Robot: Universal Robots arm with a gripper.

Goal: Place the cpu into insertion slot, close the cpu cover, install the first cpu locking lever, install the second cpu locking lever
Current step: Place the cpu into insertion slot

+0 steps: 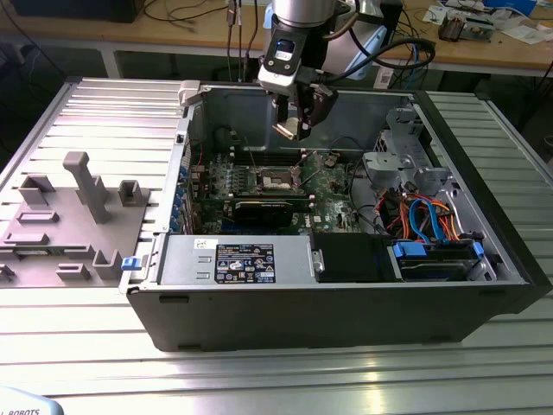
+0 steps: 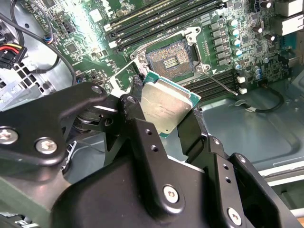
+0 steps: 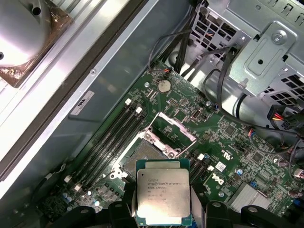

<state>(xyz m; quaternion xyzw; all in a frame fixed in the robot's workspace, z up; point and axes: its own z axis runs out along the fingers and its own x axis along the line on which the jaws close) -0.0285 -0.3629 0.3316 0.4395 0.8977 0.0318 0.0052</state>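
Over green motherboard [image 3: 228, 142], cpu [image 3: 163, 197] sits clamped inside the claw [image 2: 164, 114]

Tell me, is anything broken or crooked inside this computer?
Nothing looks broken or spilled. The cpu isn't in its insertion slot; the fingers hold it by its edges above the green board, and the cpu cover stands flipped open. That looks like work under way, not a fault.
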